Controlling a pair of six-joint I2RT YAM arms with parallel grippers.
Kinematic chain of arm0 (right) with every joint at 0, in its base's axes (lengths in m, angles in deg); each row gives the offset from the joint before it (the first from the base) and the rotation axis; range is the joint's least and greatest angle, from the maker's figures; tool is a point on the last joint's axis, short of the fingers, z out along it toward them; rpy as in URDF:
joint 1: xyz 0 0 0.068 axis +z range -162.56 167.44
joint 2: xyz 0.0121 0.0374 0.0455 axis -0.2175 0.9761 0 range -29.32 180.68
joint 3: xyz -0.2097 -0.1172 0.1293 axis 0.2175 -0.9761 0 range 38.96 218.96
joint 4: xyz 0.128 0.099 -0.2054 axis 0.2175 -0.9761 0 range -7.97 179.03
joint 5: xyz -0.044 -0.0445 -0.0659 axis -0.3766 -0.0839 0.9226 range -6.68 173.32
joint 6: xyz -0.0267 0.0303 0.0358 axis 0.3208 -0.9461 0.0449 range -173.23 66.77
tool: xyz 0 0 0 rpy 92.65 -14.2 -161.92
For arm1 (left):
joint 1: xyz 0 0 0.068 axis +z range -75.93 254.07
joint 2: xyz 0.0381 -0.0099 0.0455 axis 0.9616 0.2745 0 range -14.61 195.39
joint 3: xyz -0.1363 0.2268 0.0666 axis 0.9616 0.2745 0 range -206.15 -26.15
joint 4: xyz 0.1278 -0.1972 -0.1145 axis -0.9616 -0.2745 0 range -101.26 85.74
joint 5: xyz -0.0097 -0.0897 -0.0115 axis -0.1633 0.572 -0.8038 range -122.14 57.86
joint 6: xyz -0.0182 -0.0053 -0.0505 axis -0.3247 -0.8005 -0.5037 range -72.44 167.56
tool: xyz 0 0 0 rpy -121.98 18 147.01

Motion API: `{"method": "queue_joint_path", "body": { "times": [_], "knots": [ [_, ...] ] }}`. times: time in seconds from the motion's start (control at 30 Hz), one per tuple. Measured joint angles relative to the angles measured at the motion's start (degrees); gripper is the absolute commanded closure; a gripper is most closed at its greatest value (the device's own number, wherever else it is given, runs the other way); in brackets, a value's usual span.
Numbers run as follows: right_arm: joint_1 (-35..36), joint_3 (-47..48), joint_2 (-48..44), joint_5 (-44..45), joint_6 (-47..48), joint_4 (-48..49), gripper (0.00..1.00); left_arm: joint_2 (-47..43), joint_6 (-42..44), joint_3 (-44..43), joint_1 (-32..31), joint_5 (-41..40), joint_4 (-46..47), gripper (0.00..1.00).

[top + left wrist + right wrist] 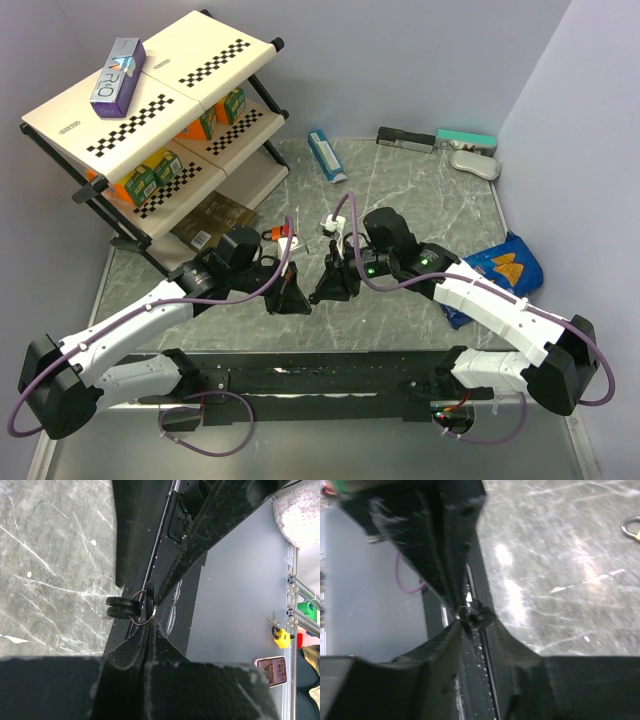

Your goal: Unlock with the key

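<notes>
Handover above the bench [420, 200]: the left gripper [147, 630] clamps the ring of the key [120, 607], black heads jutting sideways. The right gripper [465, 626] meets it tip to tip, jaws narrow, its hold apparently unsettled. It should seize one head squarely before the left gripper lets go

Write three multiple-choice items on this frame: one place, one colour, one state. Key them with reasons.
1. Where does the purple box lie?
A) on top of the shelf
B) on the table
C) on the floor

2. What colour is the snack bag?
A) red
B) blue
C) green

3. How is the left gripper?
A) wide open, empty
B) shut on the key
C) shut on a carton

Answers:
1 A, the box rests on the top board.
2 B, the bag is blue with yellow print.
3 B, the left wrist view shows the fingers pinching the key's ring.
</notes>
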Motion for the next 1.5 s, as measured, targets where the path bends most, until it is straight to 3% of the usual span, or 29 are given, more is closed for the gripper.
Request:
{"method": "queue_joint_path", "body": {
  "times": [0.13, 0.23, 0.63, 0.97, 1.5],
  "knots": [
    [0.11, -0.02, 0.11, -2.29, -0.63, 1.62, 0.86, 0.00, 0.00, 0.00, 0.00, -0.02, 0.00, 0.99],
    [0.09, -0.02, 0.42, -3.69, -1.01, 2.29, 0.87, 0.00, -0.02, 0.00, 0.00, 0.00, -0.02, 0.99],
    [0.07, -0.02, 0.63, -5.38, -1.07, 2.08, 0.74, -0.04, -0.28, 0.52, -0.02, 0.50, 0.46, 0.99],
    [0.07, -0.02, 0.68, -6.10, -0.68, 1.88, 0.73, -1.05, -1.66, 1.42, -0.24, -0.44, 1.55, 0.99],
    [0.07, -0.02, 0.96, -7.30, -0.02, 1.49, 0.61, -1.11, -3.28, 1.81, -0.24, -0.44, 2.62, 0.99]
  ]
}}
